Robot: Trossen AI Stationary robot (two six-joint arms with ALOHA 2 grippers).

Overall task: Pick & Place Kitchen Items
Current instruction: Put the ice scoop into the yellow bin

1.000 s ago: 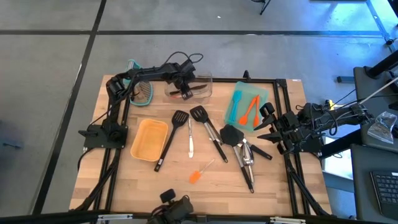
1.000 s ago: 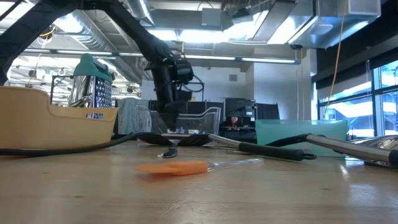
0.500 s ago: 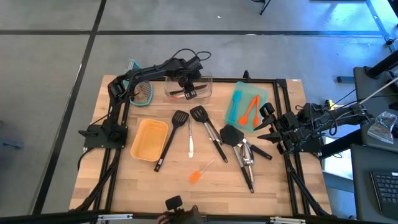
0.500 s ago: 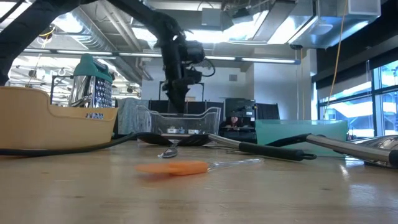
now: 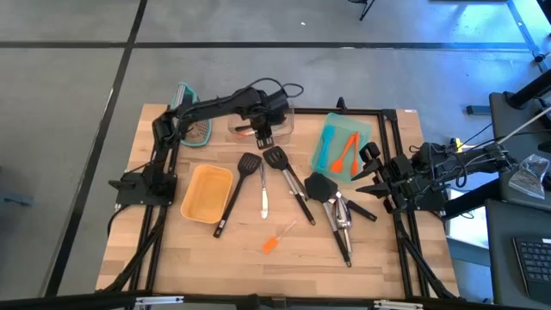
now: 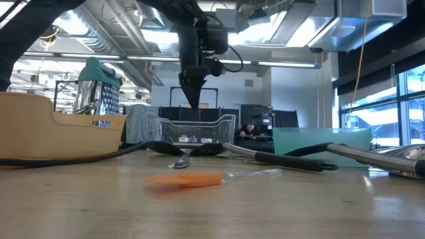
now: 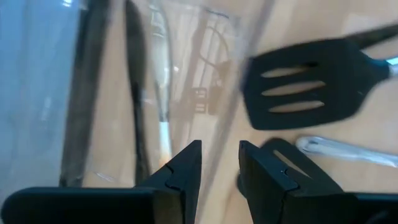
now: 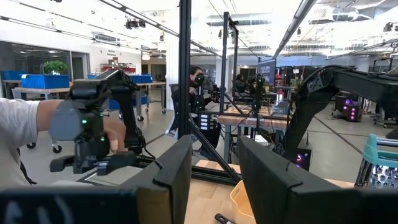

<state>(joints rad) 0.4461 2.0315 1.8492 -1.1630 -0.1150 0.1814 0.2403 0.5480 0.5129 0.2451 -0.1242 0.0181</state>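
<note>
My left gripper (image 5: pixel 266 136) (image 6: pixel 194 101) hangs pointing down above the front edge of a clear bin (image 5: pixel 286 117) (image 6: pixel 199 129), open by a narrow gap with nothing between its fingers (image 7: pixel 219 149). Dark and metal utensils (image 7: pixel 134 93) lie flat inside the bin. On the wood lie two black slotted turners (image 5: pixel 249 162) (image 5: pixel 275 158), a black spatula (image 5: pixel 320 185), a silver scoop (image 5: pixel 341 220), a thin metal piece (image 5: pixel 264 196) and a small orange spatula (image 5: pixel 272 243). My right gripper (image 5: pixel 364 168) (image 8: pixel 214 149) waits open at the table's right edge, pointing level.
A teal tray (image 5: pixel 362 131) holding orange and teal spatulas (image 5: pixel 344 153) sits at the far right. A yellow tray (image 5: pixel 207 191) lies left of centre, with a teal-handled grater (image 5: pixel 196 127) behind it. A person (image 8: pixel 25 143) and other arms show beyond the table.
My left gripper has risen out of the clear bin and moved toward its front edge, and now hangs well above the bin's rim. The utensils in the bin and on the table have stayed where they were.
</note>
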